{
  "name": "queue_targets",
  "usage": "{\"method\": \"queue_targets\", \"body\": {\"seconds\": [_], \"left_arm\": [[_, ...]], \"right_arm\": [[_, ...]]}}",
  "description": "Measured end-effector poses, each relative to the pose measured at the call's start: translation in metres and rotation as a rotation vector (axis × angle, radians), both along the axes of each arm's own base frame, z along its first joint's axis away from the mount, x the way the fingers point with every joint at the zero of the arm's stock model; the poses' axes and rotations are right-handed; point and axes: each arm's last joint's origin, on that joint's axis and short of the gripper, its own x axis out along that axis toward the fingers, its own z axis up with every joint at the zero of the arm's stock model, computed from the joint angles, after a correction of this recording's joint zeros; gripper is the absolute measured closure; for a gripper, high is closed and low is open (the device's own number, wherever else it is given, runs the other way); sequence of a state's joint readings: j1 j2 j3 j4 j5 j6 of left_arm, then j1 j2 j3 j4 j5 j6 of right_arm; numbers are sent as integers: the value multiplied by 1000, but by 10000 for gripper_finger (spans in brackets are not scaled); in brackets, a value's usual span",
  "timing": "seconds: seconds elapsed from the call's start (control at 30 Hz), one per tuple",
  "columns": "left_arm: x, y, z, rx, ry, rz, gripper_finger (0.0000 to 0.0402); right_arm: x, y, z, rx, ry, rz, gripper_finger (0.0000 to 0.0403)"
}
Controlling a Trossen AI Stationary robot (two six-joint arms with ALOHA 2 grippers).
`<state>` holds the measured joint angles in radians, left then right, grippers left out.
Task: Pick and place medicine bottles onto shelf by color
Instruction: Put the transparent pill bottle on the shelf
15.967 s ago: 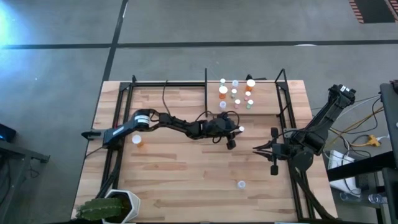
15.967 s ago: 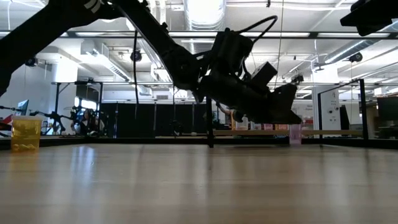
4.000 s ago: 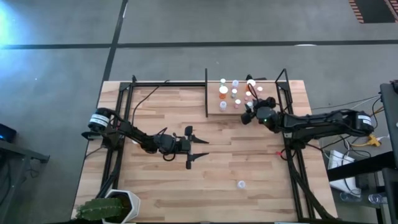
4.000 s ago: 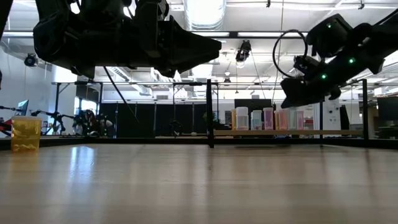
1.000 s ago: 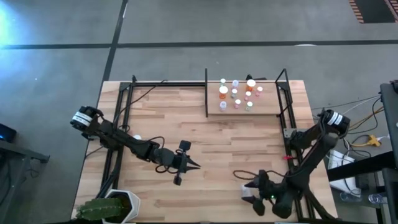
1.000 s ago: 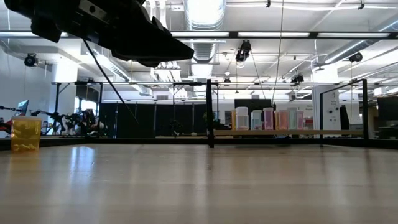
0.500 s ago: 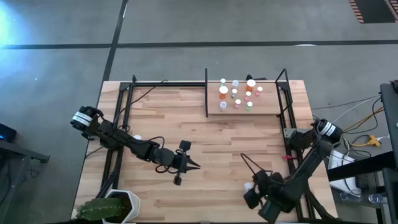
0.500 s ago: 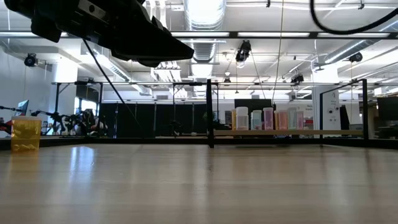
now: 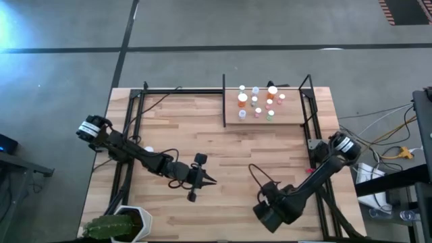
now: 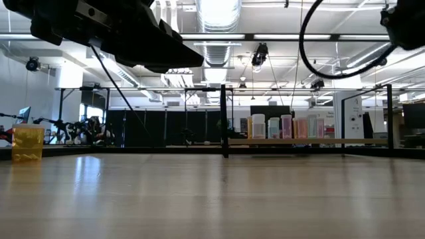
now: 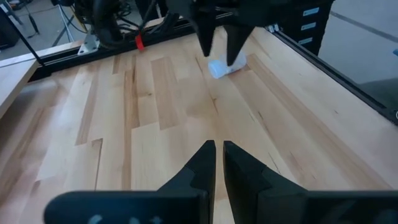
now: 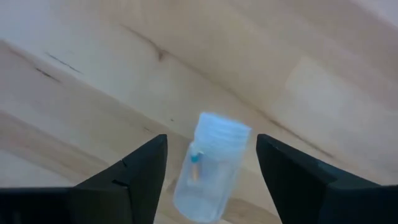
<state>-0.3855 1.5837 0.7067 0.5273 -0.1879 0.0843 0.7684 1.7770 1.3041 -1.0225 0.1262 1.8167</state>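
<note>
A clear medicine bottle (image 12: 210,165) with a white cap lies on its side on the wooden table near its right front part, also seen in the left wrist view (image 11: 225,66). My right gripper (image 12: 211,186) points down over it, open, one finger on either side and apart from it. In the high view this gripper (image 9: 265,204) hides the bottle. My left gripper (image 9: 206,179) hangs shut above the table's middle front, holding nothing. Several bottles (image 9: 256,102) stand on the shelf (image 9: 283,120) at the far right. One orange bottle (image 10: 28,143) stands near the left edge.
Black metal rods (image 9: 132,135) run along the table's left, far and right sides, with an upright divider bar (image 9: 224,101) beside the shelf. A potted green plant (image 9: 115,227) stands at the near left corner. Bare wood lies between the two grippers.
My right arm has come down and toward the table's near edge and has tipped its gripper from slanting to pointing down over the clear bottle. The bottle has stayed where it lay. My left arm has drawn back toward the table's left.
</note>
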Motion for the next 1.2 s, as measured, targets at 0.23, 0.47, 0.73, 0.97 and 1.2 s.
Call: {"method": "queue_targets", "body": {"seconds": [0.23,0.47,0.73,0.97,1.2], "left_arm": [[0,0,-1,12,11,-3,388],[-1,0,-2,35,18,-11,388],[-2,0,-4,37,23,-12,388],[-2,0,-4,37,21,-11,388],[-2,0,-4,35,21,-13,388]], "right_arm": [[13,-3,-16,32,39,-2,188],[21,-6,-23,45,35,7,230],[22,-4,-26,59,56,93,281],[19,-11,-5,-47,-57,176,270],[2,-18,27,-463,-335,242,280]]}}
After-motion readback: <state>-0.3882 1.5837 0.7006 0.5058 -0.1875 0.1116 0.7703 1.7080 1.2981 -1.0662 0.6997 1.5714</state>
